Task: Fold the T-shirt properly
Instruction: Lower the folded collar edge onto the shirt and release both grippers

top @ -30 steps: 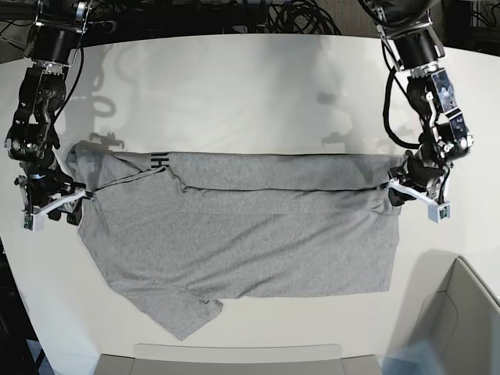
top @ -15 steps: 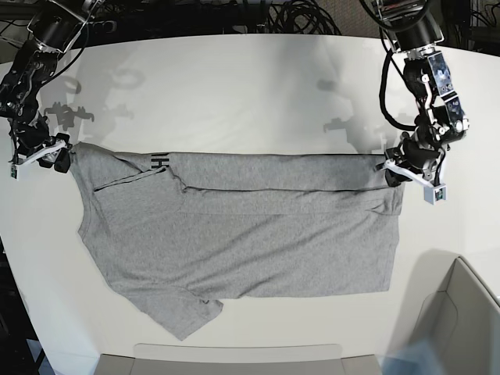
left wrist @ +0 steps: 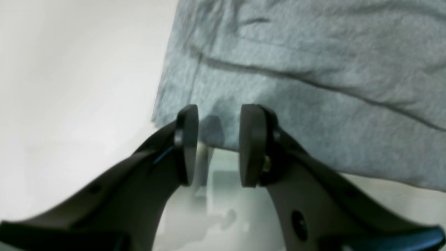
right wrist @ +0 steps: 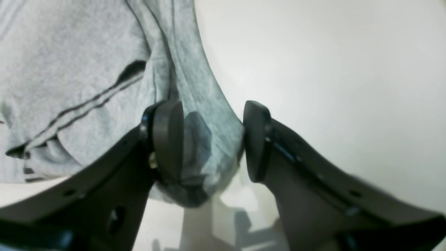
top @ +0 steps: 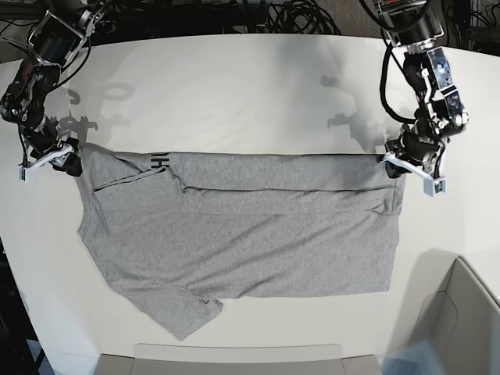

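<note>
The heather-grey T-shirt [top: 250, 226] lies flat on the white table [top: 234, 86], its top part folded down, with a strip of black lettering [top: 158, 162] showing at the fold. One sleeve sticks out at the bottom left. My right gripper [top: 70, 160] is at the shirt's upper left corner. The right wrist view shows this gripper [right wrist: 212, 139] partly open, a bunched grey fold [right wrist: 198, 146] sitting between its fingers. My left gripper [top: 391, 162] is at the upper right corner. In its wrist view the left gripper [left wrist: 217, 143] stands open, the shirt's edge [left wrist: 313, 69] just past the fingertips.
A grey bin [top: 461, 320] stands at the bottom right corner. A flat grey tray [top: 234, 359] lies along the near edge. Black cables [top: 297, 16] hang behind the table's far edge.
My right gripper has left the sleeve's side edge and moved to the shirt's upper left corner. My left gripper has shifted slightly toward the far side. The shirt has barely moved.
</note>
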Controlling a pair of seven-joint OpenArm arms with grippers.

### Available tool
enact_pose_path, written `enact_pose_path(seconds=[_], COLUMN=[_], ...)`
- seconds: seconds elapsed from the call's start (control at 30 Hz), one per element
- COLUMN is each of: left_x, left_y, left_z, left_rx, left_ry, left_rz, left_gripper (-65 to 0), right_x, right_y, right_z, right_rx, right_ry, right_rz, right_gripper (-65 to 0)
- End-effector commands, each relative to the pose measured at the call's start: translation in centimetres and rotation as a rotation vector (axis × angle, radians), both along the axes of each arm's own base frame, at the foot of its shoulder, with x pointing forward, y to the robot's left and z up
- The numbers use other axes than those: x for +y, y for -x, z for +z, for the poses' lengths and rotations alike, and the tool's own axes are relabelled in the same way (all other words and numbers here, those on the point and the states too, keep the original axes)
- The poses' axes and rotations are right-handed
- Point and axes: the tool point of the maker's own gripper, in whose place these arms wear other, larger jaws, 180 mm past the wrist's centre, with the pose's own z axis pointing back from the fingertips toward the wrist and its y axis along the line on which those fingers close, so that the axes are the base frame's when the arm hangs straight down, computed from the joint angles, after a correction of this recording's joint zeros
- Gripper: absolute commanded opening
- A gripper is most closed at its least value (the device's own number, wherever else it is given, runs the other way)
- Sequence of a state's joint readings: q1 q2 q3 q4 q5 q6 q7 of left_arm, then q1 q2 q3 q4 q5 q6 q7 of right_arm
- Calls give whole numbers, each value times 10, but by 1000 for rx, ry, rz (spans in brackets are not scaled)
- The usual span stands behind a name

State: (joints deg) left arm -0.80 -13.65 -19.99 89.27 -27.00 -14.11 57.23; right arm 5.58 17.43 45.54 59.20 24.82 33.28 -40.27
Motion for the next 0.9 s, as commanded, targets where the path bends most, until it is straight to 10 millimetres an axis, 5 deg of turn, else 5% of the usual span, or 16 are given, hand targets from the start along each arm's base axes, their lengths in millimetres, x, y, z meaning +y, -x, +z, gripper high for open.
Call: enact_pose_path(seconds=[0.0, 0.13, 0.27, 0.4, 0.67, 0.87], left_x=[5, 6, 17, 32, 28, 22], left_y=[-13, -13, -11, 0, -6, -3], left_z=[21, 22, 23, 7, -31, -41], left_rx=[-67, -70, -81, -77, -25, -8], left_ry=[-22, -23, -15, 120, 277, 295], left_rz=[-2, 0, 38, 152, 97, 63], left_gripper=[-448, -448, -441, -407, -406, -406], right_x=[-2, 21, 23, 23, 22, 22], right_y=[-1, 5, 5, 5, 5, 5], right_z=[3, 0, 0, 0, 1, 1], right_rx=[18, 35, 32, 34, 35, 34], right_ry=[17, -23, -33, -31, -28, -27], right_rz=[24, 135, 138, 138, 138, 139], right_gripper=[-371, -371, -371, -371, -371, -371])
